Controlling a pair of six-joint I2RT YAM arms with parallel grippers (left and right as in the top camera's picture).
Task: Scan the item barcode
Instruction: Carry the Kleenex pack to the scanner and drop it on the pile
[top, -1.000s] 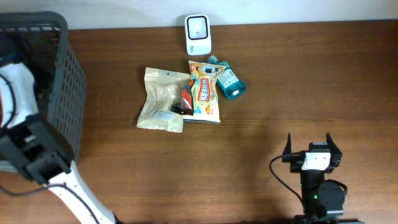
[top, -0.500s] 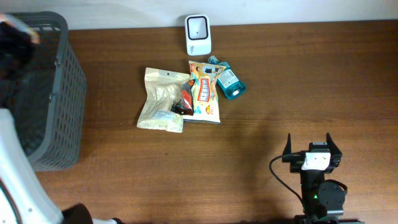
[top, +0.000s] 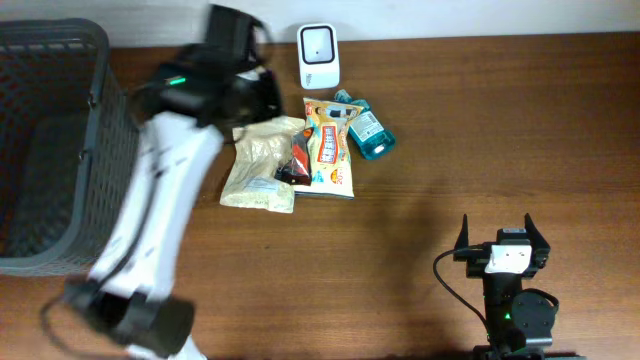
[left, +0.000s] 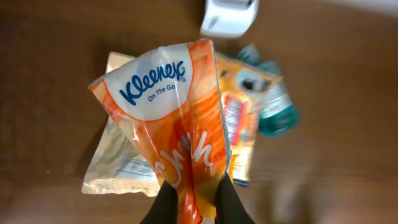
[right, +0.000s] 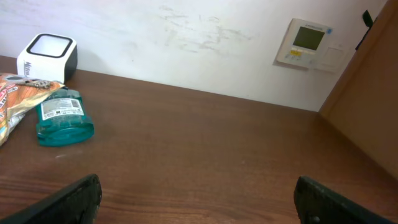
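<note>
Our left gripper (left: 198, 202) is squeezed shut on the bottom end of an orange tissue pack (left: 171, 118), with a dark finger (left: 163, 205) on each side of it. The pack is up in the air, and its white Kleenex label points toward the white scanner (left: 229, 15). The scanner stands at the back of the table (top: 500, 120), right by the wall. A small pile lies under the pack, just in front of the scanner. In it we see a beige pouch (top: 260, 160), an orange snack bag (top: 328, 145), a little dark packet (top: 298, 160) between those two, and a teal bottle (top: 368, 130) on its side. From the wrist camera, the pack covers part of the pouch and part of the snack bag. From above, our left arm looks blurry and hides the pack. It reaches up past the grey basket (top: 110, 130) on the left side. Our right gripper (top: 499, 232) has its fingers wide apart and holds nothing. It sits near the front edge on the right, well apart from the pile.
</note>
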